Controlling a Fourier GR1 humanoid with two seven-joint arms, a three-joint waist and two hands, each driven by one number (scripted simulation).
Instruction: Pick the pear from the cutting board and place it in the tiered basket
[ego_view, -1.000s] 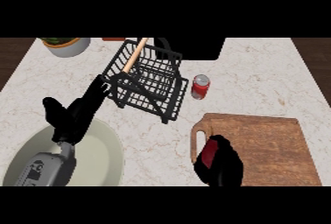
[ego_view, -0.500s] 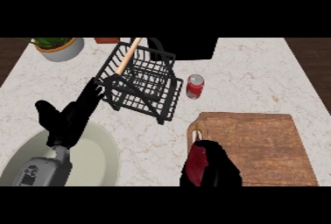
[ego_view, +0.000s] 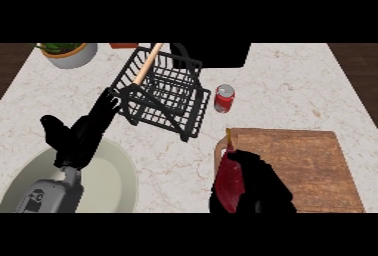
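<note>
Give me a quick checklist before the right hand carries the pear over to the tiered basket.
1. Pear held: ok, the right hand has its fingers curled round it.
2. Pear off the cutting board: cannot tell, the hand hides its underside.
3. Tiered basket open on top: ok, though a wooden handle slants across it.
4. Path to the basket: not ok, a red can stands between board and basket.
5. Left hand out of the way: not ok, its fingers reach up beside the basket's left edge.
</note>
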